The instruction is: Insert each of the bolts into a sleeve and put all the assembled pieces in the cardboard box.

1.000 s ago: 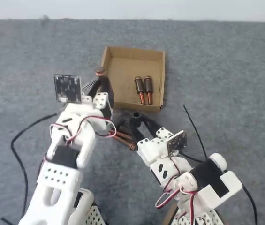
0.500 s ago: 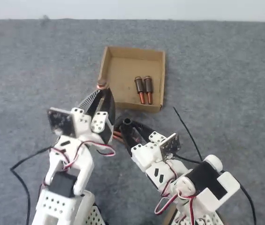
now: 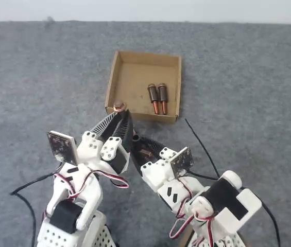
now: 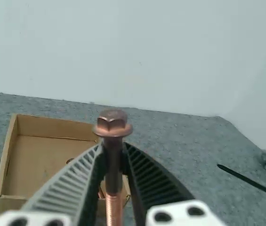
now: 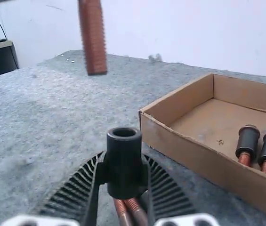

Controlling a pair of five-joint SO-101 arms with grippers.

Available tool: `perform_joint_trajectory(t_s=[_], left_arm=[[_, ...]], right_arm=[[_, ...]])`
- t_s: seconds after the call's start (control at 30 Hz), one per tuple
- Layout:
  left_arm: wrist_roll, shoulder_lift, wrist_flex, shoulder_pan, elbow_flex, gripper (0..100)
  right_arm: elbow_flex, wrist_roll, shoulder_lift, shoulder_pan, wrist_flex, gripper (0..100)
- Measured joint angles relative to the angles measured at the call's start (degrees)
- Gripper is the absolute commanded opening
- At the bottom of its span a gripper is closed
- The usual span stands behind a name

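My left gripper is shut on a copper bolt, held head up just in front of the cardboard box's near left corner. In the left wrist view the bolt stands upright in the gripper. My right gripper is shut on a black sleeve, bore facing up, close beside the left gripper. The bolt's threaded end hangs above and to one side of the sleeve. Two assembled pieces lie in the box.
Two loose bolts lie on the grey felt under the right gripper. A black cable runs along the felt right of the right arm, another cable left of the left arm.
The left gripper has drawn back with the bolt from beside the box's left wall to its near corner. The right gripper has shifted left and nearer with the sleeve, closing in under the bolt.
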Motion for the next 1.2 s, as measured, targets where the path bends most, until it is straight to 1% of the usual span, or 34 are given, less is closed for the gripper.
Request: perform_joint_trajectory(t_s=[0.2, 0.33, 0.43, 0.7, 0.77, 0.9, 1.2], left_arm=[[0.0, 1.6, 0.0, 0.0, 2.1, 1], [-0.6, 4.3, -4.6, 0.0, 4.9, 1], [-0.8, 6.2, -5.8, 0.0, 5.1, 1], [-0.8, 6.8, -5.9, 0.0, 5.3, 1], [-0.9, 6.8, -6.1, -0.1, 6.9, 1], [-3.6, 6.9, -6.5, 0.2, 8.7, 1], [-4.0, 6.9, -6.5, 0.3, 9.6, 1]], right_arm=[[0.0, 0.0, 0.0, -0.2, 0.0, 0.7], [0.0, 0.0, 0.0, -0.3, 0.0, 0.7], [0.0, 0.0, 0.0, -0.3, 0.0, 0.7], [0.0, 0.0, 0.0, -0.3, 0.0, 0.7], [0.0, 0.0, 0.0, -0.3, 0.0, 0.7], [0.0, 0.0, 0.0, -0.4, 0.0, 0.7], [0.0, 0.0, 0.0, -0.4, 0.0, 0.7]])
